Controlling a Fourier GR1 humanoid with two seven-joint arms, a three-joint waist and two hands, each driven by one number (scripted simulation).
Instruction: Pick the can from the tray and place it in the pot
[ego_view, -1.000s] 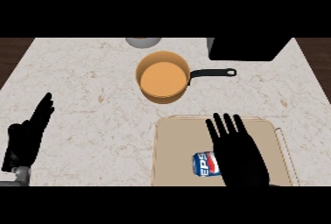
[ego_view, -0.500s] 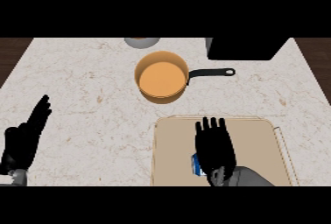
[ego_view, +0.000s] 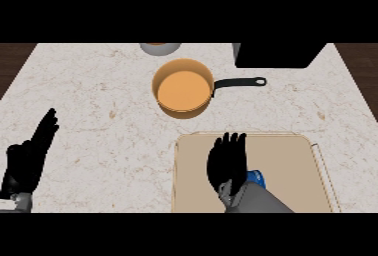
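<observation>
In the head view a blue can (ego_view: 255, 178) lies on the tan tray (ego_view: 295, 160) at the lower right; only a small blue edge of it shows. My right hand (ego_view: 227, 161) lies over the can with straight fingers pointing away from me, hiding most of it. Whether the hand touches the can is hidden. The orange pot (ego_view: 182, 90) with a black handle (ego_view: 240, 82) stands on the counter beyond the tray. My left hand (ego_view: 29, 156) rests open at the left edge, fingers up.
A grey round vessel (ego_view: 160, 48) stands at the counter's far edge above the pot. A black block (ego_view: 280, 54) sits at the far right. Bare marble counter (ego_view: 103, 110) stretches between my left hand and the tray.
My right hand has shifted left over the tray, from beside the can to on top of it, so the can is now nearly covered. The left hand has not moved.
</observation>
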